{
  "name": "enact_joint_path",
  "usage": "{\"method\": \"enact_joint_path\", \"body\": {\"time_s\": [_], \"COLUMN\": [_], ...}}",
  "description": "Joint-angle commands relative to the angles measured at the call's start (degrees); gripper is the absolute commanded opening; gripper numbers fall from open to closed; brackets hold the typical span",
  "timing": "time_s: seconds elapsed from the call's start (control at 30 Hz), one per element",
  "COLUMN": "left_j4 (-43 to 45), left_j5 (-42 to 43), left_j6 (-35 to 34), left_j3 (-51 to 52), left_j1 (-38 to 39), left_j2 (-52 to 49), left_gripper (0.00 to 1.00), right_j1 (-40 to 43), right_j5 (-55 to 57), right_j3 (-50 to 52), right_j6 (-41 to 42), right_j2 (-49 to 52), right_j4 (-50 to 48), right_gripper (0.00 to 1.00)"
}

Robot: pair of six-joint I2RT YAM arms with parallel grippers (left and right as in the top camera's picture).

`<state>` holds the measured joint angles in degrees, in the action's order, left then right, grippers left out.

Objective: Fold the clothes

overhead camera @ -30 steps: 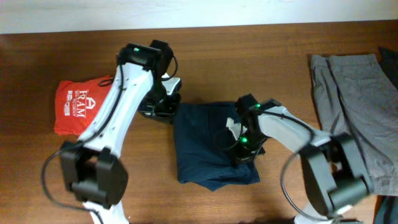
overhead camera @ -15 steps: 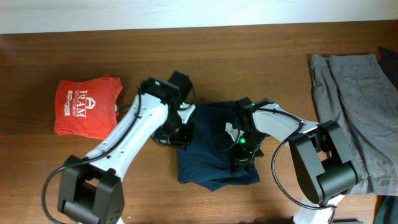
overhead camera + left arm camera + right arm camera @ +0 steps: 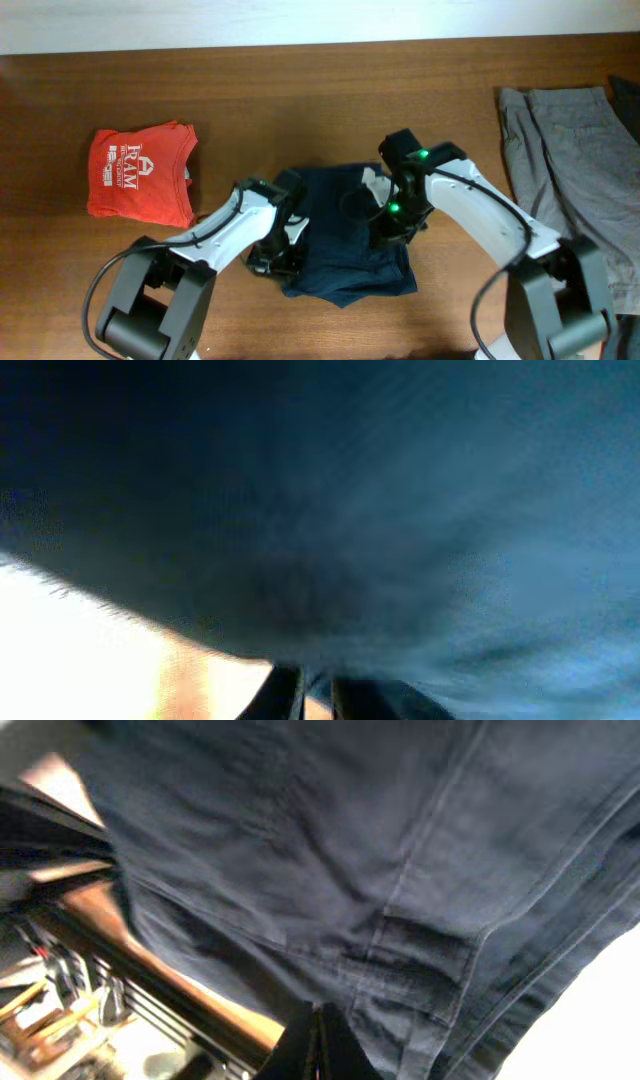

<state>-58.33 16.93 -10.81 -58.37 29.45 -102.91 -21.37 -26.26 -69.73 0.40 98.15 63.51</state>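
Right gripper (image 3: 317, 1038) pinched navy garment (image 3: 345, 268) per wrist view; overhead hid it. Left gripper (image 3: 283, 253): state not discernible.

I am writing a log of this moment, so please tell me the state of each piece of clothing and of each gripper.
navy garment: partly folded, bunched, between both grippers.
red shirt: folded, lying apart at the far left.
grey garment: spread flat, not folded, at the right edge.
left gripper: at the navy garment's left edge; open or shut cannot be told.
right gripper: appears shut on the navy garment.
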Motion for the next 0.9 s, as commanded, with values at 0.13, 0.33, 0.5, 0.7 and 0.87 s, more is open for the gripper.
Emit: {"method": "enact_joint_path", "body": {"time_s": [0.13, 0.33, 0.5, 0.7, 0.87], "left_j4": [2.60, 2.71, 2.58, 2.58, 2.56], "left_j5": [-1.33, -1.36, -1.33, -1.33, -1.33], "left_j6": [-0.52, -0.50, -0.50, -0.52, -0.50], "left_j3": [2.19, 2.19, 2.19, 2.19, 2.19], "left_j1": [0.15, 0.17, 0.17, 0.17, 0.17], "left_j2": [-1.70, -1.70, -1.70, -1.70, -1.70], "left_gripper": [0.09, 0.09, 0.09, 0.09, 0.09], "right_j1": [-0.33, -0.31, 0.98, 8.17, 13.40], "right_j5": [4.00, 9.31, 19.82, 28.30, 27.17], "right_j3": [-0.94, -0.94, -0.94, -2.25, -7.65], "right_j6": [0.02, 0.02, 1.99, 7.61, 7.41], "right_j2": [0.98, 7.39, 12.76, 13.44, 13.33], "right_j4": [-8.13, -17.53, -21.81, -24.48, -20.85], "right_gripper": [0.05, 0.04, 0.04, 0.04, 0.04]}}
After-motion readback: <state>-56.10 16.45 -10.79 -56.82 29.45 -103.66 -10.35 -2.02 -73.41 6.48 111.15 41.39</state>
